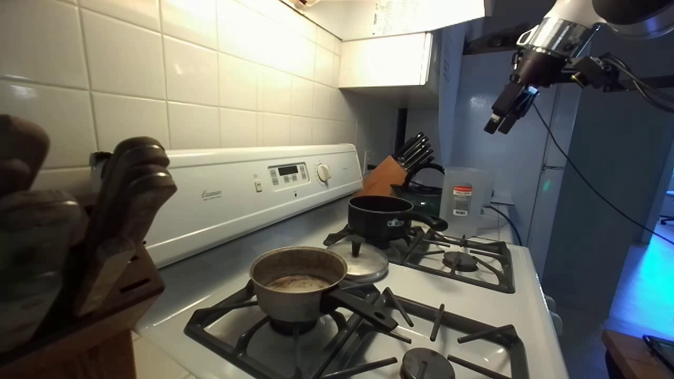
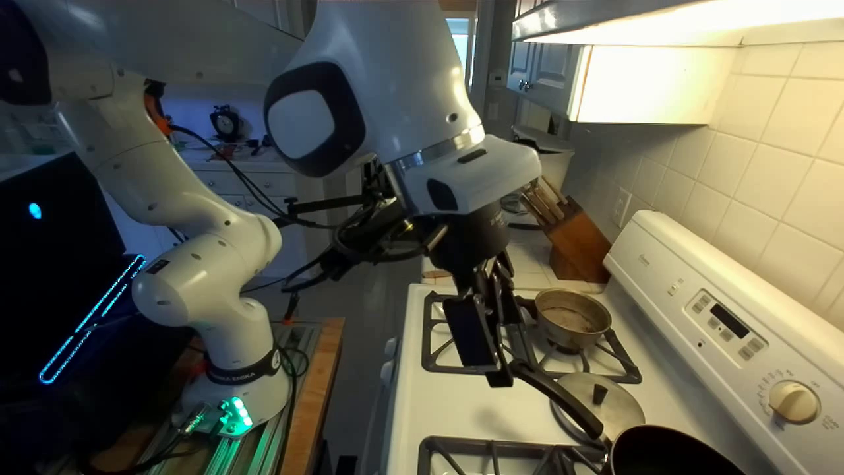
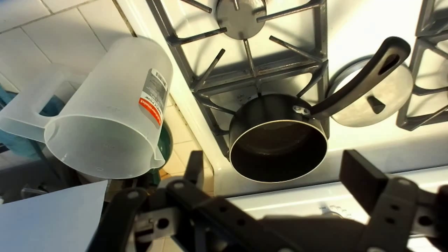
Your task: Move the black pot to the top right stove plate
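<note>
The black pot (image 1: 378, 223) stands upright on the back burner at the far end, against the control panel, in an exterior view. Facing the control panel, that is the top right stove plate; its black grate (image 1: 337, 236) shows around the pot. In an exterior view the pot (image 2: 666, 455) is cut off at the bottom edge. My gripper (image 1: 498, 127) hangs well above the stove, apart from the pot. In the wrist view the gripper (image 3: 273, 154) has its fingers wide apart with nothing between them. The pot (image 3: 266, 108) shows beyond the fingertips, its handle pointing over the lid.
A silvery-brown saucepan (image 1: 297, 284) sits on the near back burner. A steel lid (image 1: 363, 263) lies between the back burners. A front burner (image 1: 459, 260) adjoins the pot's grate. A plastic pitcher (image 1: 463, 202) and a knife block (image 1: 382, 176) stand beyond the pot. A cabinet (image 1: 389, 63) hangs above.
</note>
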